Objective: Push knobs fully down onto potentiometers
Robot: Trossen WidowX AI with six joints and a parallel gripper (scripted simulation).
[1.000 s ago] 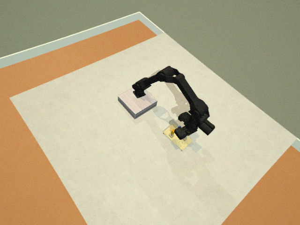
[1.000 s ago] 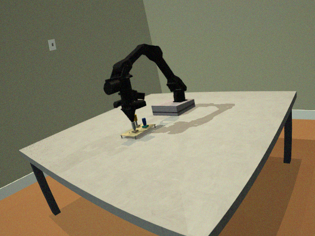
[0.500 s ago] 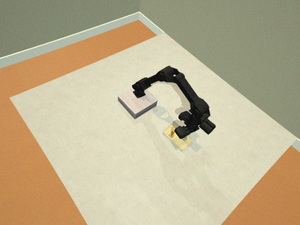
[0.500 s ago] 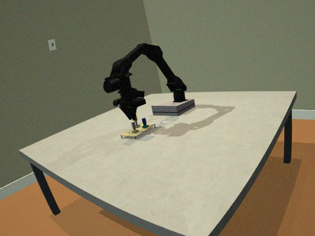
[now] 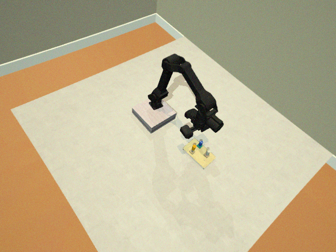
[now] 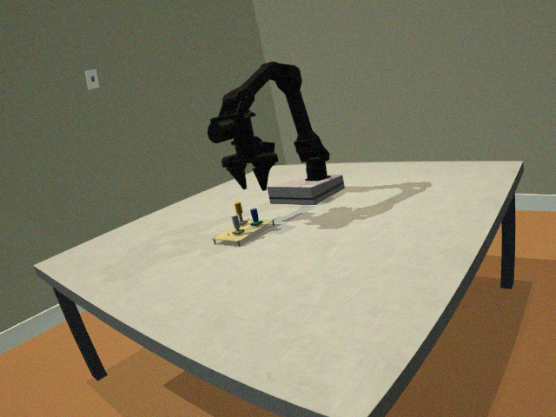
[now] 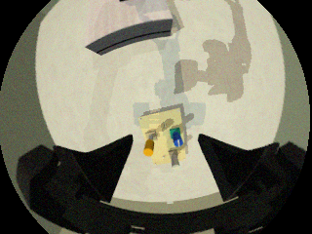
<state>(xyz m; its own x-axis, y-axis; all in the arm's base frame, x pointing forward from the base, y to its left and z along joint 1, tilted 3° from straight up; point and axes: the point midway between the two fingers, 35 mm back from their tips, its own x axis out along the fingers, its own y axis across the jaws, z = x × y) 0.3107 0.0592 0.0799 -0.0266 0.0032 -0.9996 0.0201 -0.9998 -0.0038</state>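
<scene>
Black gripper (image 5: 189, 123) (image 6: 254, 188) (image 7: 166, 138) hangs wide and empty above the circuit board, apparently clearing the knobs.

The pale table (image 5: 122, 176) (image 6: 305, 291) (image 7: 68, 78) carries a yellow circuit board (image 5: 200, 160) (image 6: 228, 235) (image 7: 162, 157).

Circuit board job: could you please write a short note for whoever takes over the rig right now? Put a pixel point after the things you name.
Gripper (image 5: 190, 123) (image 6: 254, 188) (image 7: 166, 138): open, holding nothing, above the board (image 5: 203, 161) (image 6: 225, 237) (image 7: 163, 157).
Board: standing on its legs, with orange (image 5: 193, 146) (image 6: 238, 208) (image 7: 148, 147), blue (image 5: 200, 143) (image 6: 254, 215) (image 7: 177, 139) and grey (image 5: 207, 151) (image 6: 235, 222) (image 7: 175, 158) knobs.
Done: blue looks low on its potentiometer; whether grey is fully seated, I cannot tell.
Left: orange still looks raised on its shaft, so probably push it down; check grey, then back away and hold still.
</scene>
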